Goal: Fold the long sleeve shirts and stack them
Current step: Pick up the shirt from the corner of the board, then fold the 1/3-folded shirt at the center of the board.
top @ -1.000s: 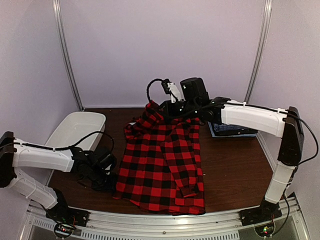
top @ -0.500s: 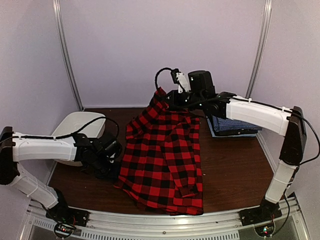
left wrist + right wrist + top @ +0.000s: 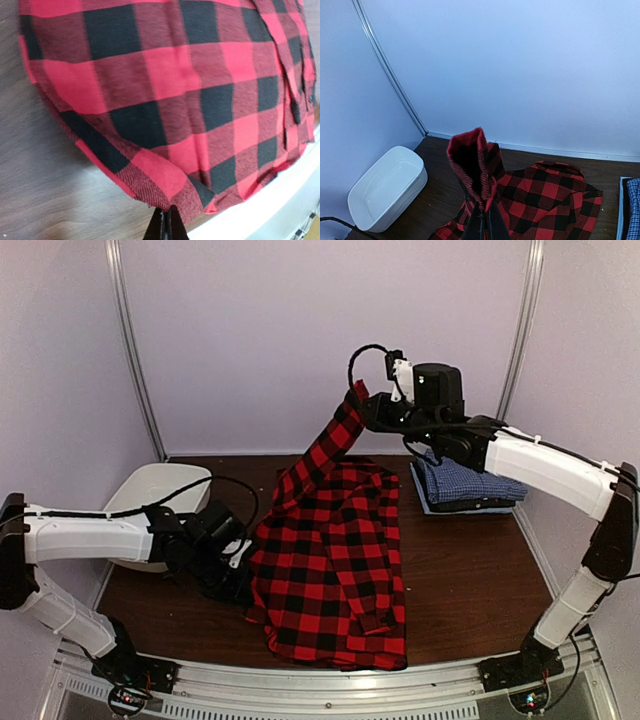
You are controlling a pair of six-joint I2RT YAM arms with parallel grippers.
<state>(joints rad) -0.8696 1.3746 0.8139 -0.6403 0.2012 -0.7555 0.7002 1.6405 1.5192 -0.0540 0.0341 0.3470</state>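
A red-and-black plaid shirt (image 3: pixel 335 560) lies on the brown table (image 3: pixel 470 580), its body spread toward the near edge. My right gripper (image 3: pixel 360 403) is shut on the shirt's left cuff and holds it high above the far side, so cloth hangs in a ridge (image 3: pixel 472 165) under the gripper (image 3: pixel 485 212). My left gripper (image 3: pixel 243 585) is shut on the shirt's near-left hem, low over the table; the left wrist view shows that hem (image 3: pixel 165 185) pinched in the gripper (image 3: pixel 166 214). A blue-and-white check shirt (image 3: pixel 465 483) sits folded at the far right.
A white plastic tub (image 3: pixel 150 502) stands at the left of the table, behind my left arm; it is also in the right wrist view (image 3: pixel 387 192). Purple walls close the back and sides. A metal rail (image 3: pixel 330 680) runs along the near edge.
The right gripper has risen and moved right, lifting the plaid shirt's sleeve higher. The left gripper has slid right with the hem, pushing the left side of the shirt inward.
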